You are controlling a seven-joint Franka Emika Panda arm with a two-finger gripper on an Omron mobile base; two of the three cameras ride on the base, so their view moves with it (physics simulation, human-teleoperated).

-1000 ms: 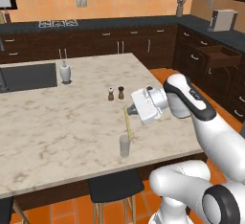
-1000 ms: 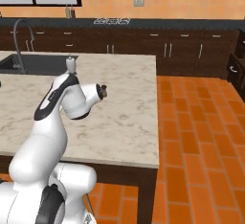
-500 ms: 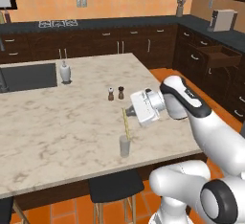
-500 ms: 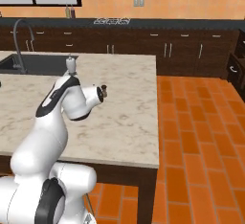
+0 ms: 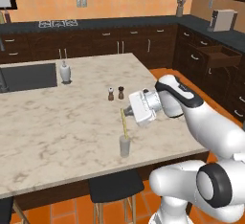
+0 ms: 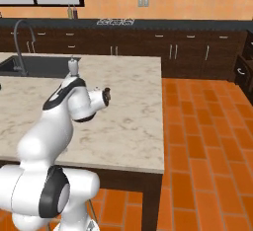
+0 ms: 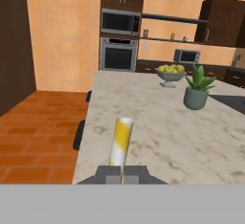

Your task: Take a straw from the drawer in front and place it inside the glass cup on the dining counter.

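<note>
I am holding the straw (image 5: pixel 125 125) clamped in my claw (image 5: pixel 128 112), hanging upright over the marble bench (image 5: pixel 57 122) with its lower end just at the mouth of the glass cup (image 5: pixel 124 147). I judge the fetching done and the drawer (image 5: pixel 221 56) is standing open behind; lowering and releasing is what I am still facing.

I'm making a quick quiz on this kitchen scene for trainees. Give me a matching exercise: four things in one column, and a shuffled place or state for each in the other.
Things:
1. straw
2. glass cup
3. drawer
4. potted plant

Places or states:
A. pulled open, at the right-hand cabinets
B. held between the gripper fingers, lower end at the cup
C. stands near the front edge of the dining counter
D. beside a bowl of yellow fruit

Pairs: 1-B, 2-C, 3-A, 4-D
</note>
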